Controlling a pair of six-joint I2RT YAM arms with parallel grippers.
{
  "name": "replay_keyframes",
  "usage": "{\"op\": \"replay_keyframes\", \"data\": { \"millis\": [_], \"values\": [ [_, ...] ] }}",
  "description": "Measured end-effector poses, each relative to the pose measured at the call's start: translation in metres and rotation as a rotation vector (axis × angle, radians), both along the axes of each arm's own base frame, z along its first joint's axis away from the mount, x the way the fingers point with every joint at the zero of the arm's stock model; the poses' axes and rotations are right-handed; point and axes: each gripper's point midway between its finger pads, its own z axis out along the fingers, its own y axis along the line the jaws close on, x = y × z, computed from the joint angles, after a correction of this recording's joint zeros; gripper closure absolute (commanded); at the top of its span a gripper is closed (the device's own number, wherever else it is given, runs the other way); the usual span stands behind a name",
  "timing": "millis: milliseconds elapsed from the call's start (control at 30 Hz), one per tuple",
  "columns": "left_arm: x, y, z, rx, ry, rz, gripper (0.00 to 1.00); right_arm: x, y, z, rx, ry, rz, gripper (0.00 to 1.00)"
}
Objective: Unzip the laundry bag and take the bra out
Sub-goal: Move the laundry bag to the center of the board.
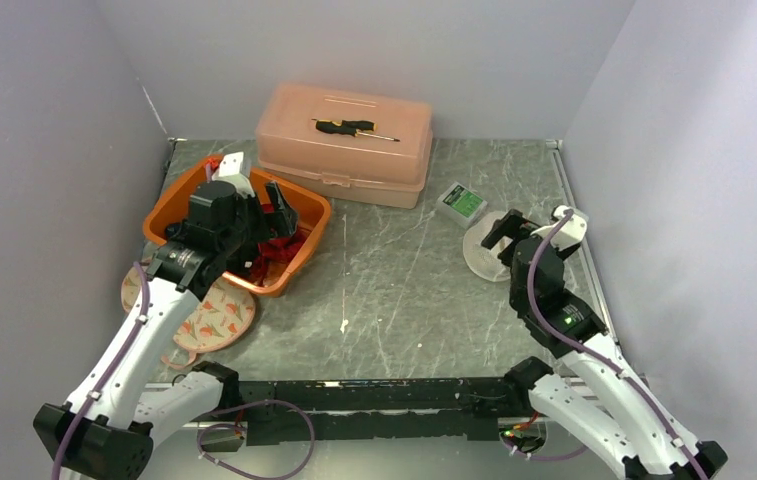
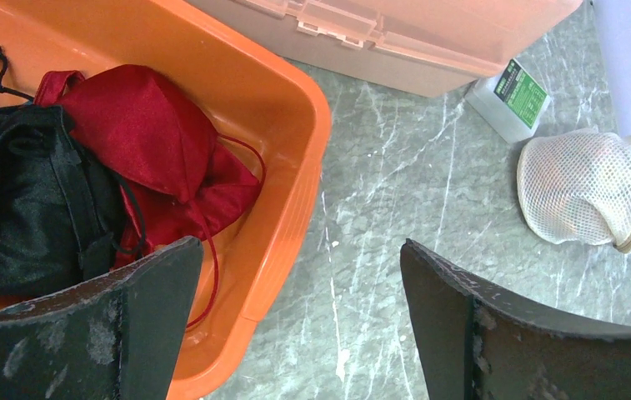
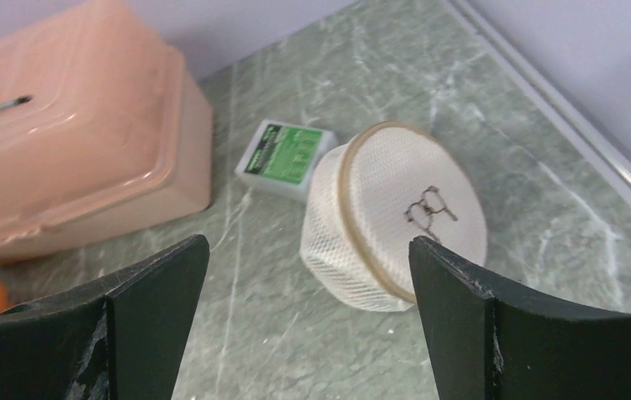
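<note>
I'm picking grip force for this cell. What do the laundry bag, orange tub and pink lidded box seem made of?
Laundry bag: white fabric mesh, soft and see-through by its open weave; the tan rim band looks stiffer. Orange tub: probably moulded plastic, smooth and glossy, with highlights along the rim. Pink lidded box: probably translucent plastic, satin finish, with moulded latches.

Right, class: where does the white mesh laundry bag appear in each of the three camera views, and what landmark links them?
Top external: laundry bag right of centre, just below the green-labelled box.
Left wrist: laundry bag at the right edge, lying on its side.
Right wrist: laundry bag in the centre, tilted.
Shared landmark: the green-labelled box lies beside it in every view.
</note>
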Motion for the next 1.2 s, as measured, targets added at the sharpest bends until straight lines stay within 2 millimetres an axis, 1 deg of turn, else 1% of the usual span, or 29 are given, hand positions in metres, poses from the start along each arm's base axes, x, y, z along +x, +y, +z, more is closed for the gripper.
{"op": "replay_keyframes", "data": {
  "millis": [67,167,233,367,400,533,633,700,733,967,1133,1200],
  "values": [
    [0.0,0.0,-0.002,0.002,0.004,-0.005,0.07,0.003,-0.013,0.001,0.005,0.001,-0.055,0.07],
    [0.0,-0.001,-0.002,0.003,0.006,-0.006,0.08,0.006,-0.04,0.001,0.027,-0.006,-0.161,0.08],
    [-0.001,-0.001,-0.003,0.003,0.007,-0.005,0.07,0.007,-0.051,-0.001,0.038,-0.001,-0.207,0.09],
    [-0.001,0.0,-0.003,0.0,0.008,-0.002,0.08,0.018,-0.05,-0.014,0.058,0.036,-0.205,0.16],
    [-0.001,0.0,-0.003,-0.001,0.008,-0.003,0.08,0.02,-0.05,-0.021,0.063,0.051,-0.202,0.18],
    [-0.002,-0.001,-0.003,-0.006,0.009,-0.008,0.08,0.027,-0.048,-0.06,0.055,0.147,-0.18,0.21],
    [-0.003,-0.003,-0.002,-0.011,0.01,-0.016,0.08,0.034,-0.039,-0.08,0.047,0.207,-0.139,0.22],
    [-0.003,-0.004,-0.002,-0.014,0.011,-0.022,0.08,0.04,-0.034,-0.086,0.045,0.225,-0.116,0.24],
    [-0.004,-0.005,-0.002,-0.016,0.011,-0.025,0.08,0.042,-0.032,-0.089,0.043,0.235,-0.103,0.26],
    [-0.004,-0.006,-0.002,-0.021,0.012,-0.031,0.08,0.05,-0.025,-0.112,0.017,0.309,-0.067,0.51],
    [-0.005,-0.008,-0.002,-0.03,0.017,-0.04,0.09,0.051,-0.023,-0.121,0.008,0.341,-0.06,0.59],
    [-0.005,-0.009,-0.002,-0.032,0.018,-0.044,0.09,0.051,-0.023,-0.126,0.003,0.357,-0.059,0.64]
  ]
}}
